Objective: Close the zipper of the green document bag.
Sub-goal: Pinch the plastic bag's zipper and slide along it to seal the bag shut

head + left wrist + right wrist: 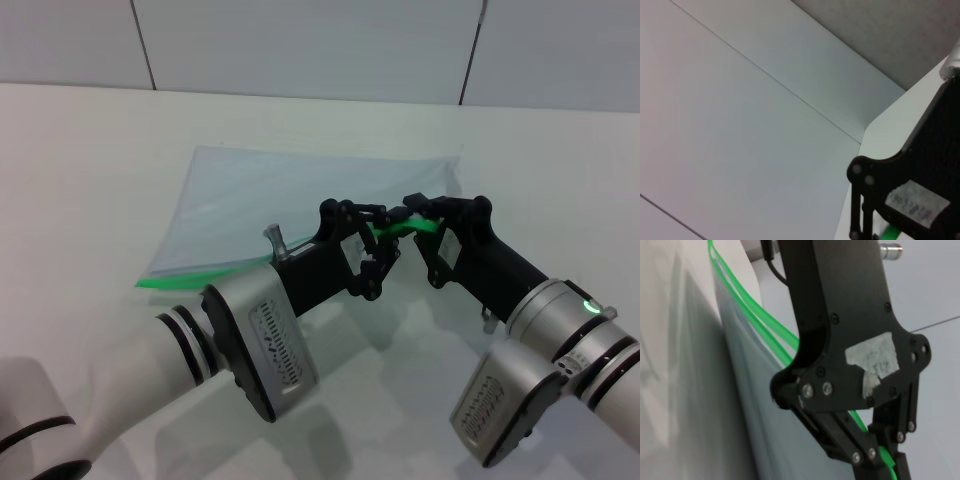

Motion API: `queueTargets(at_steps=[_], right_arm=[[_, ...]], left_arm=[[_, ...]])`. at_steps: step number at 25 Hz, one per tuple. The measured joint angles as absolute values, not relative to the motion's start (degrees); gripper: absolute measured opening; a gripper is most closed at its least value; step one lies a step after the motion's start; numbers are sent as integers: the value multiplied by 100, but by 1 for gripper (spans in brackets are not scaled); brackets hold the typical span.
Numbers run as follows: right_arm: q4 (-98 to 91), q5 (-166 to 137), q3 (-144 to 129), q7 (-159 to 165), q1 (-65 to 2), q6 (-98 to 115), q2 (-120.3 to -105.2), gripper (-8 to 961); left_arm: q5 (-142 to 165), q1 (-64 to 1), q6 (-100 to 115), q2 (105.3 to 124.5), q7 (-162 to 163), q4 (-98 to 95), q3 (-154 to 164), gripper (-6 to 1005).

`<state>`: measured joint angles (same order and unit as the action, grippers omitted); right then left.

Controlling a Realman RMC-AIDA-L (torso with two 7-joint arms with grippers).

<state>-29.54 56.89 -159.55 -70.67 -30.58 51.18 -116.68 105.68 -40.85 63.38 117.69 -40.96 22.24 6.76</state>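
The green document bag is a pale, translucent pouch lying on the white table, its near edge lifted. The bright green zipper runs along that near edge from the left corner up to the grippers. My left gripper is shut on the zipper strip near its right end. Just to the right, my right gripper is closed on the same strip. In the right wrist view the zipper shows as two parted green lines along the bag, running into the right gripper. The slider tab is hidden.
The white table spreads around the bag, and a pale panelled wall stands behind it. Both forearms cross the near part of the table. The left wrist view holds mostly wall, with a green sliver of zipper low down.
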Motion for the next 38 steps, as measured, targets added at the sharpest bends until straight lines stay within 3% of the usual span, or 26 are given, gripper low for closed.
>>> queueTargets(at_steps=[38], right_arm=[[-1778,5801,-14595,-5481,-2865,5641,-11620,48]], left_arm=[[10520,-3985,6337,11764,-4096,2208,604,83]])
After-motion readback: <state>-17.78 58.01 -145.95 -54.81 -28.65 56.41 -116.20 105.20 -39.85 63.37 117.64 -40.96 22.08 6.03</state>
